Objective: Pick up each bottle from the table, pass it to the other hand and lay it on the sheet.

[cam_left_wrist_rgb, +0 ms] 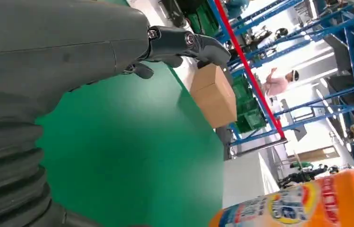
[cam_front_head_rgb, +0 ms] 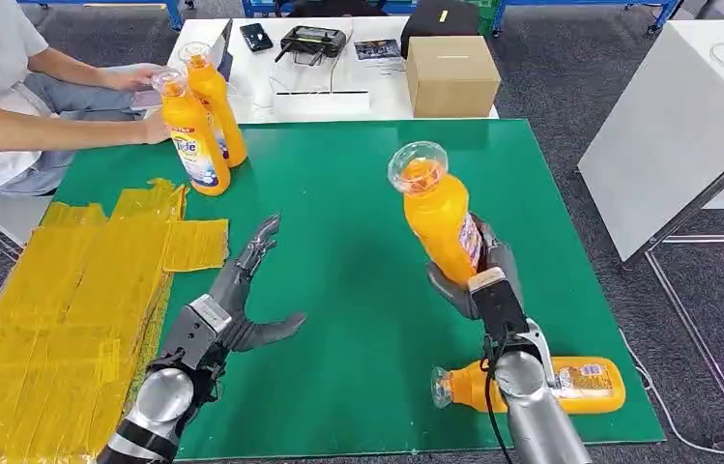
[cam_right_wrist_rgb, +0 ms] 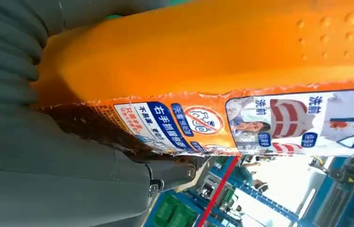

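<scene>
My right hand grips an orange bottle by its lower body and holds it upright above the green mat, clear cap up; its label fills the right wrist view. My left hand hovers over the mat to the bottle's left, fingers spread and empty. A second orange bottle lies on its side at the mat's near right corner, partly behind my right arm. Two more orange bottles stand upright at the mat's far left. The yellow sheet covers the table's left side.
A person sits at the far left, with a hand by the standing bottles. A cardboard box, a controller and a phone sit on the white table behind the green mat. A white table stands at right.
</scene>
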You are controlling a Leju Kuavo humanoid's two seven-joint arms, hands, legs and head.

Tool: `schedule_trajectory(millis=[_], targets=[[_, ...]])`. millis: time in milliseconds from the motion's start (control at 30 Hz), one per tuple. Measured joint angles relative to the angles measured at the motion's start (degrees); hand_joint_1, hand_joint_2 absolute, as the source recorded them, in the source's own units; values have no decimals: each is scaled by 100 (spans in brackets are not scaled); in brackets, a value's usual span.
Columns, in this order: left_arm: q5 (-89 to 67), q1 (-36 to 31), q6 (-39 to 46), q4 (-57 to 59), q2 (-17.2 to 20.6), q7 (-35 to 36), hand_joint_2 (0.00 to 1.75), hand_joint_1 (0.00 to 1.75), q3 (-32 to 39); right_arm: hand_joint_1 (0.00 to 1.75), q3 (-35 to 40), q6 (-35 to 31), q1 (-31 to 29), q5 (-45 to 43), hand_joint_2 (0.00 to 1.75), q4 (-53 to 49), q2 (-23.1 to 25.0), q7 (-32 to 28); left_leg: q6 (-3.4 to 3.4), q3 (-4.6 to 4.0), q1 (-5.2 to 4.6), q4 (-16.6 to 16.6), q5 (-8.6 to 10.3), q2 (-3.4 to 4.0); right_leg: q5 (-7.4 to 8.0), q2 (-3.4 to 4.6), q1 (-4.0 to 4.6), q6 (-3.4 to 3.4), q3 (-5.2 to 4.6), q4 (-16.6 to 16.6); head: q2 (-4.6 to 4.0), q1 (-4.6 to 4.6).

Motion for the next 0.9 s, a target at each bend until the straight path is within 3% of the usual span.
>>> schedule_trajectory(millis=[200,600,900], targets=[[37,-118,-74,70,20,0,175,0,-107,175,169,715,-7,-518,175,26,247,-24,0,-2,0,0,0,2,0,2,2,0,-2,0,0,0],[258,-214,-169,98,28,-9,175,0,-238,175,691,1056,-83,-644,175,280,466,24,-1,-4,-1,-1,0,2,0,2,-1,0,-2,0,0,2],[606,-354,-293,122,24,15,175,0,-334,175,1758,1272,-363,-441,175,1307,835,87,-2,-3,3,-2,1,5,-1,3,5,-1,-5,3,0,0]])
